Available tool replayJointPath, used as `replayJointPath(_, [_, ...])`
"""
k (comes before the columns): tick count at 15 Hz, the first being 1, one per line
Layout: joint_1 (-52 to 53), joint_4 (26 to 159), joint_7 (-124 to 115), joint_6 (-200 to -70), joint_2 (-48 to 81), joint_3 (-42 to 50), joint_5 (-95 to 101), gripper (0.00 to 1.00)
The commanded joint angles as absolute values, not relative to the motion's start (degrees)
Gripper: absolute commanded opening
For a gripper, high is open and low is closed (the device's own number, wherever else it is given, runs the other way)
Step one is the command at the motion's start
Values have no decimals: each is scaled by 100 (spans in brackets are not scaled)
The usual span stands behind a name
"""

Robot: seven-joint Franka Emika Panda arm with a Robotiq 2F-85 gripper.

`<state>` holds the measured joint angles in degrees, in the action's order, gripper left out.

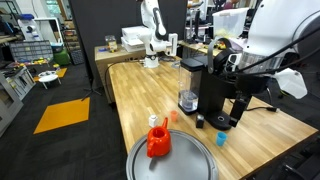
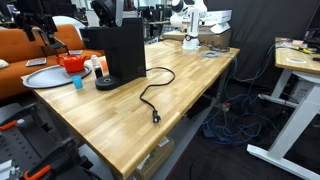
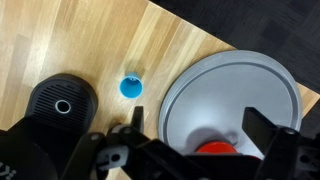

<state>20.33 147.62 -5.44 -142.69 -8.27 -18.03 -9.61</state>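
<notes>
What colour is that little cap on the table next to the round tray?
Blue; the cap shows best in the wrist view.

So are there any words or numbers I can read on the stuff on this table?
No text can be read in any of the views.
On the black machine: part of a pale marking shows, too cut off and blurred to read.
On the round grey tray, the red object and the blue cap: plain, no writing.
On the shelf bins in the background: too small and blurred to read.
</notes>
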Motion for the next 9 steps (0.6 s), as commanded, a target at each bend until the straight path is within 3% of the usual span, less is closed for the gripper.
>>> replayJointPath(1, [2013, 14757, -535, -14253, -834, -1822, -970, 100])
replayJointPath(9, [1991, 14727, -19, -14276, -833, -1624, -1496, 100])
